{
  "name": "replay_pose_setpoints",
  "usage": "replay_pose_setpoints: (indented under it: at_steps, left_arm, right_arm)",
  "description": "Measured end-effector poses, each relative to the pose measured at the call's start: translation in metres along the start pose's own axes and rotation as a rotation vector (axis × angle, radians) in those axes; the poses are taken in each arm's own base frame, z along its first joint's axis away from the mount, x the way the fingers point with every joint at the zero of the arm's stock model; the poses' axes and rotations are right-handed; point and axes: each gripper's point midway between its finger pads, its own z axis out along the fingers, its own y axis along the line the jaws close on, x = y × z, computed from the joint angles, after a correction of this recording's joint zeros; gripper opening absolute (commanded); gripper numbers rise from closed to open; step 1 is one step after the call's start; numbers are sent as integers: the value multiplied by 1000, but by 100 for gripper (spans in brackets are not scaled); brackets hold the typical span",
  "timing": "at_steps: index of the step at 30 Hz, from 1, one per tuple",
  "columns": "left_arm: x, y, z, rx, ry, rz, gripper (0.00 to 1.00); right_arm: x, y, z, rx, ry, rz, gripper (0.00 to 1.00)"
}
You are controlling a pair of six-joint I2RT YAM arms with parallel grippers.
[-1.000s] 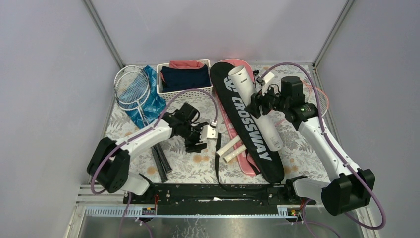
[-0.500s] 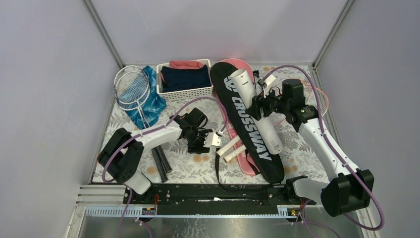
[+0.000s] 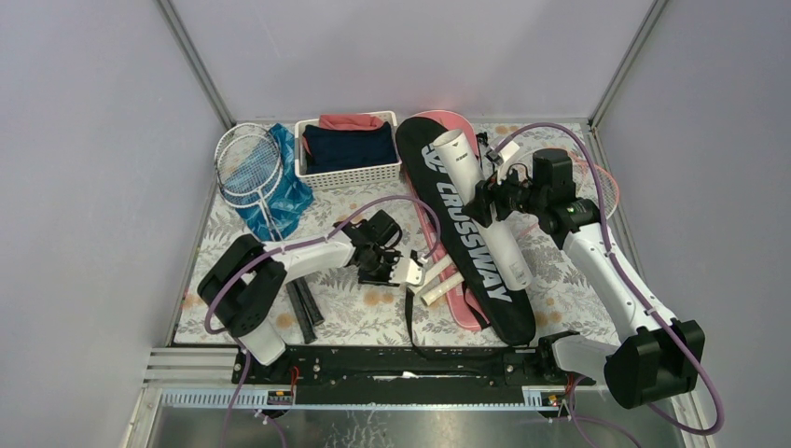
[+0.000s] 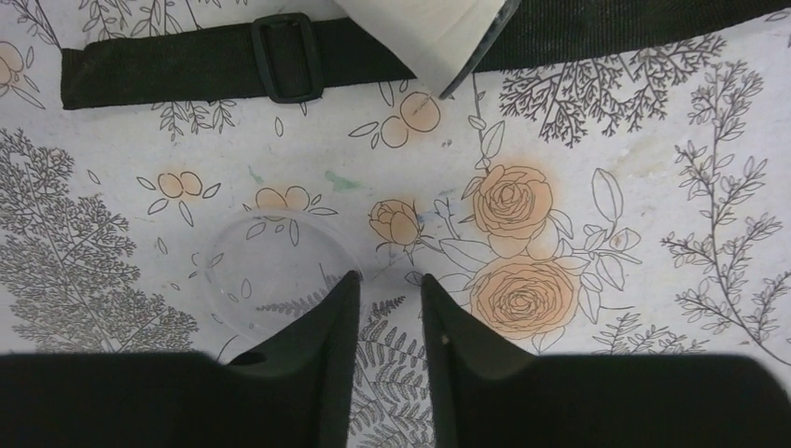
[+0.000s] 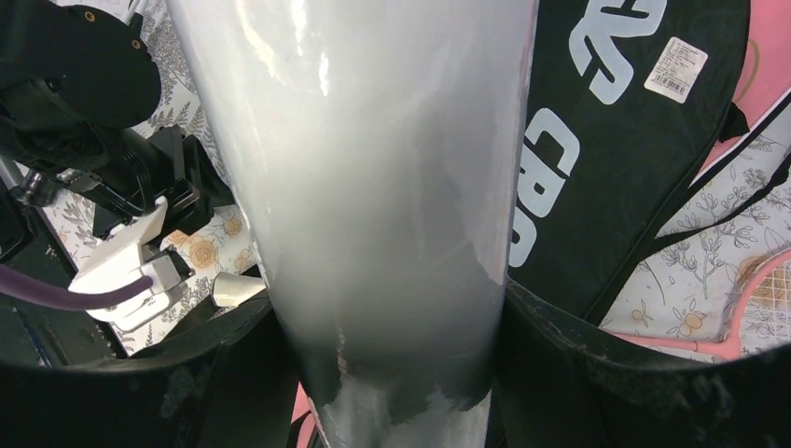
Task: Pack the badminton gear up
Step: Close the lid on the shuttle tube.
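- Top view: the right gripper [image 3: 487, 199] straddles the white shuttlecock tube [image 3: 509, 254], which is held above the black CROSSWAY bag [image 3: 437, 187] right of centre. The pink bag [image 3: 457, 304] is mostly hidden beneath. The left gripper [image 3: 392, 273] is low over the table, left of the CROSSWAY bag.
- Left wrist view: jaws narrowly apart, floral surface [image 4: 597, 187] showing between. A clear disc [image 4: 266, 271] lies by the left tip; whether they touch is unclear.
- Right wrist view: jaws clamp both sides of the tube, which blocks most of the frame.

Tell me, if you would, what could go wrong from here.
1. The clear lid lies flat, mostly beside the left gripper rather than between its jaws; closing may miss it or push it away.
2. The right gripper grips the smooth shuttlecock tube over the CROSSWAY bag; it could slip.
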Motion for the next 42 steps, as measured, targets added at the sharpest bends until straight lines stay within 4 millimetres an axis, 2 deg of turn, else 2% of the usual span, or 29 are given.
replay_pose_setpoints:
  at_steps: [6,11,14,17,19,23,25,26,29,31,33,42]
  left_arm:
    - [4,5,-1,-32,39,4,0]
    - [8,7,-10,-65,45,-27,0]
    - [5,13,-34,-106,-24,-84,0]
    - [-1,31,-78,-180,-151,-183,0]
    - [-11,47,-118,-243,-268,-234,0]
    - [-44,74,-215,-378,-529,-282,0]
    - [-66,76,-260,-420,-646,-269,0]
    - [-77,73,-277,-425,-693,-258,0]
    - [-110,58,-310,-373,-829,-228,0]
    - [-125,48,-320,-305,-896,-228,0]
    - [-134,43,-319,-241,-930,-244,0]
    - [-160,25,-288,-49,-935,-281,0]
  right_arm:
    - [0,0,0,-2,0,1,46]
    - [0,2,0,-13,-2,-6,46]
    - [2,4,0,-32,3,-33,45]
    - [7,9,0,-73,19,-68,45]
    - [13,13,0,-103,40,-80,44]
    - [23,20,3,-169,89,-97,43]
    - [26,24,3,-196,105,-116,43]
    - [29,26,3,-210,113,-127,44]
    - [35,37,4,-258,133,-174,44]
    - [39,47,4,-296,146,-207,44]
    - [44,57,6,-336,164,-238,44]
    - [51,88,8,-459,183,-312,43]
